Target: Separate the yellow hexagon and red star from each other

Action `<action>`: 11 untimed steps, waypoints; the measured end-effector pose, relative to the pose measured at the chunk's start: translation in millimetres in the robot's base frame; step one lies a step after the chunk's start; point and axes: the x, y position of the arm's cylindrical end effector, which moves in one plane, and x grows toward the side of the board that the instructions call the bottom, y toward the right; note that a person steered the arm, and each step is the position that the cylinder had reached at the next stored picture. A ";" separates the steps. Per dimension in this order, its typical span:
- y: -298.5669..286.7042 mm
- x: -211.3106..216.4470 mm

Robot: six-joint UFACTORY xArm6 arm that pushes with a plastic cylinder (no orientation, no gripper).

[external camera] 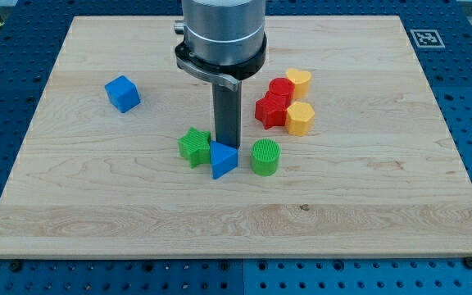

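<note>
The yellow hexagon point(300, 118) lies right of the board's middle, touching the red star point(270, 111) on its left. My tip point(224, 145) is down on the board to the left of that pair, just behind the blue triangle point(223, 159). The tip stands apart from the red star, about a block's width to its lower left. The rod's lower end is partly hidden by the blue triangle.
A red block point(283, 88) and a yellow heart point(299, 80) sit just above the star and hexagon. A green star point(193, 147) and a green cylinder point(265, 156) flank the blue triangle. A blue cube point(122, 93) lies at the upper left. The wooden board point(72, 205) rests on a blue perforated table.
</note>
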 end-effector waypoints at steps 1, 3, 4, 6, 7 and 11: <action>3.4 -12.6; 26.7 -47.7; 57.0 -47.7; 95.8 -59.9; 113.3 -60.2; 133.7 -80.9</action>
